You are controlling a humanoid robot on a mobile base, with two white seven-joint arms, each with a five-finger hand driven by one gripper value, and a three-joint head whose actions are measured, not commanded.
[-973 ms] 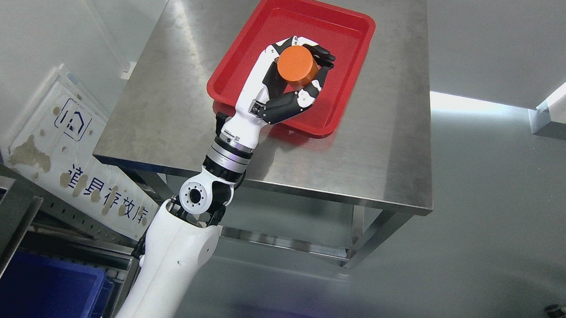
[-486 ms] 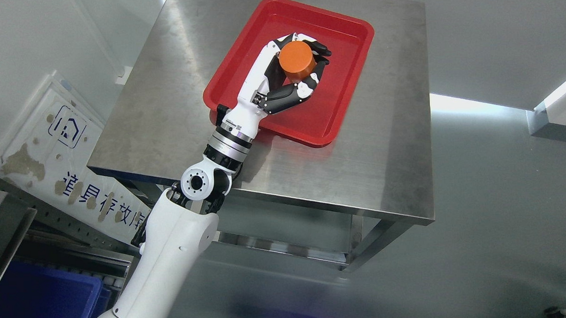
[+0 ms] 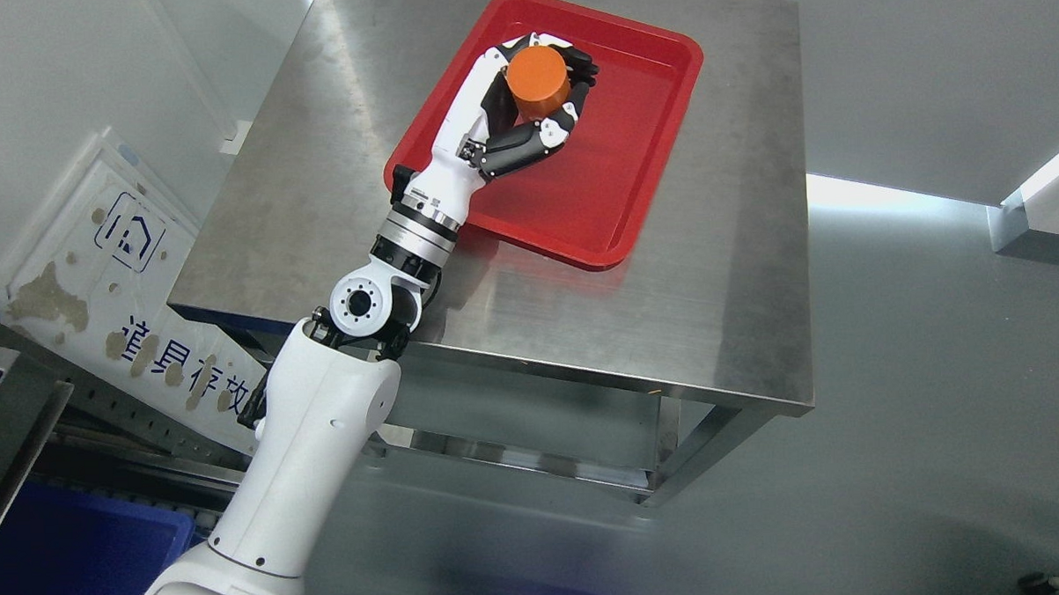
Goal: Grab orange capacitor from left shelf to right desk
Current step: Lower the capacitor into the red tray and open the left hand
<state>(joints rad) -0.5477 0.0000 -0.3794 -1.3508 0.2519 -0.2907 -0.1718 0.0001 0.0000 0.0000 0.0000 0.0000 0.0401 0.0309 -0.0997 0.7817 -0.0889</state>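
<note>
My left hand [image 3: 536, 99] reaches from the lower left over the steel desk [image 3: 722, 264] and is shut on the orange capacitor [image 3: 538, 79], a short orange cylinder. Black-and-white fingers [image 3: 524, 143] wrap its sides; its flat top faces the camera. Hand and capacitor are over the upper left part of the red tray [image 3: 631, 188], which lies on the desk. Whether the capacitor touches the tray floor I cannot tell. The right arm is out of view.
A blue bin [image 3: 72, 569] sits at the lower left under a metal shelf frame [image 3: 14, 421]. A white sign with blue characters [image 3: 124, 303] leans beside the desk. Grey floor lies to the right of the desk.
My left arm has stretched further out, carrying the capacitor up and left in the picture, from the tray's middle towards its far left part. The view has shifted slightly.
</note>
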